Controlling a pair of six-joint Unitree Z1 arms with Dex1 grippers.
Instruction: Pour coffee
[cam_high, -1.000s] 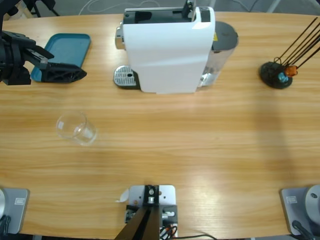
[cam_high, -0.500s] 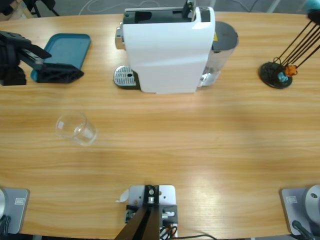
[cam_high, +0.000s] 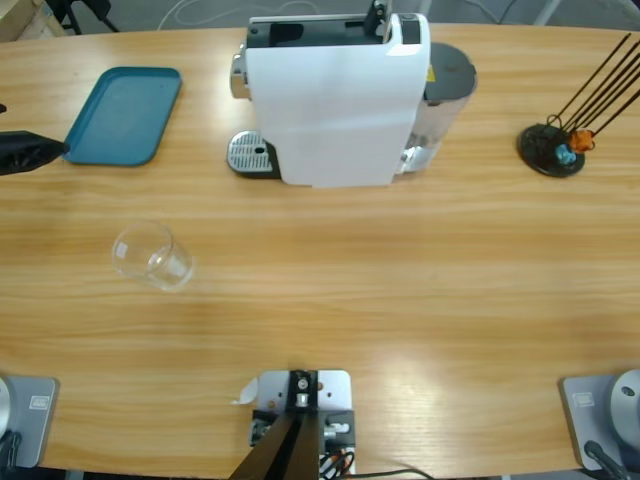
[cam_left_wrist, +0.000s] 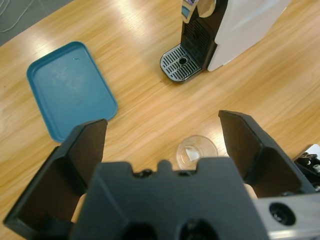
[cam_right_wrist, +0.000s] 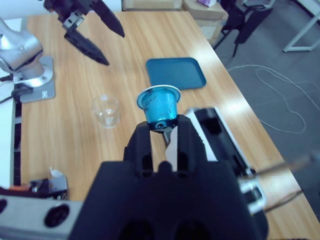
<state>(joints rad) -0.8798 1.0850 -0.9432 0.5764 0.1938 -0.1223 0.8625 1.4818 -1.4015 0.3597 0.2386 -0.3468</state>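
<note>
Two grippers show in the wrist views. The left gripper (cam_left_wrist: 162, 135) hangs high over the table with its jaws spread wide and nothing between them; below the gap stands a clear glass cup (cam_left_wrist: 196, 150), upright, and no dark liquid can be made out in it. Beyond the left jaw lies a teal tray (cam_left_wrist: 70, 88), and further ahead, toward the right jaw's side, the white coffee machine (cam_left_wrist: 240, 25) with its round drip grate (cam_left_wrist: 179, 62). In the high view only a black jaw tip of this arm pokes in at the left edge, just beside the tray's corner.

The right gripper (cam_right_wrist: 162, 131) is closed narrow on a teal capsule (cam_right_wrist: 159, 107) — foil rim up, pinched at its base. Far below it sit the glass cup, the tray and the machine's top; the coffee itself cannot be seen anywhere.
</note>
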